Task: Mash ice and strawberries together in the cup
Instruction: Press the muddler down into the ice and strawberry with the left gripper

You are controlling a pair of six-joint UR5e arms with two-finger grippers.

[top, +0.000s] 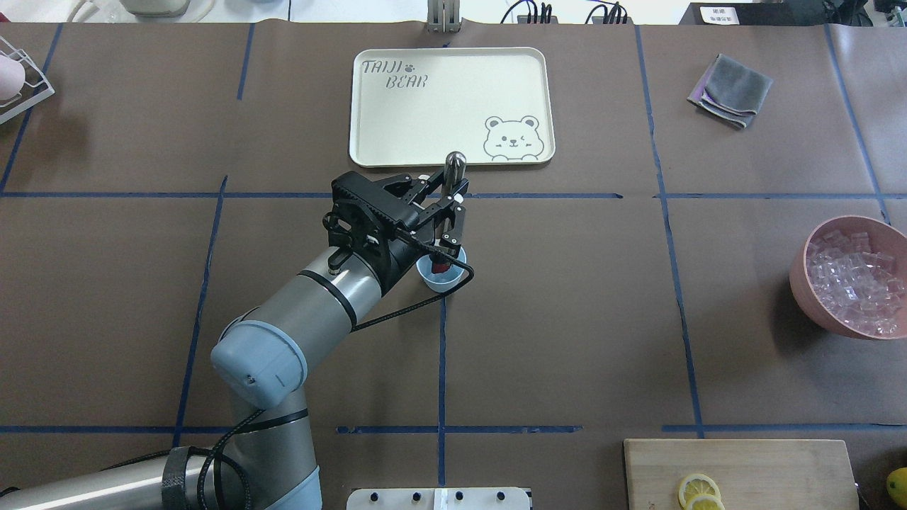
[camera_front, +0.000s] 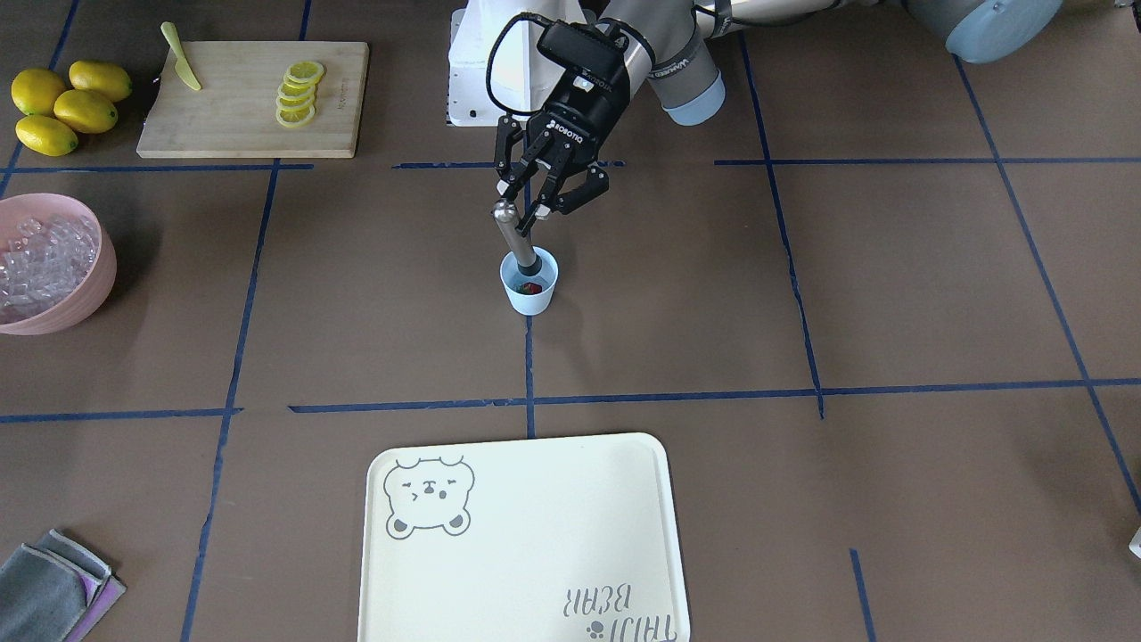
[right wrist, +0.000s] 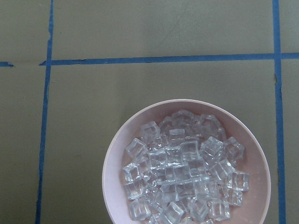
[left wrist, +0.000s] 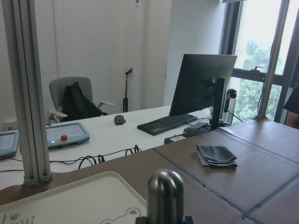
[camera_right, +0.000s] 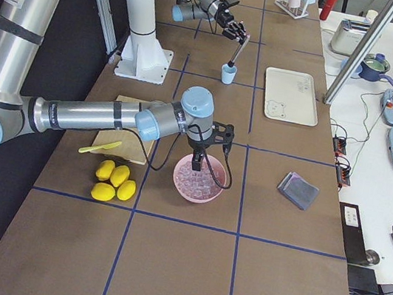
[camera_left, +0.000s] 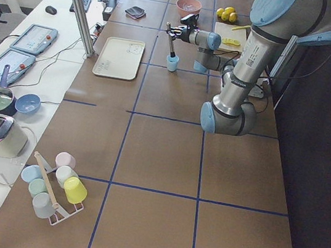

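- brown-papered table (camera_front: pixel 891 294): matte, with a blue tape grid; we log open surface on every side of the cup.
- tray (camera_front: pixel 535 535): cream, with rounded corners, well apart from the cup.
- pink bowl (camera_front: pixel 89 299): round, well in from the table edges, heaped with glassy ice (right wrist: pixel 182 168).
- right gripper (camera_right: pixel 198 159): above the bowl; it is wide open.
- left gripper (camera_front: pixel 535 209): clamped on a tilted steel muddler (camera_front: pixel 514 234).
- cup (camera_front: pixel 533 301): pale blue, tapered, at mid-table; it holds the muddler's foot and a red strawberry (camera_front: pixel 531 287).

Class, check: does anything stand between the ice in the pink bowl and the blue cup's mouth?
Yes. A metal muddler, held by the left gripper, stands tilted in the cup, filling part of its mouth.
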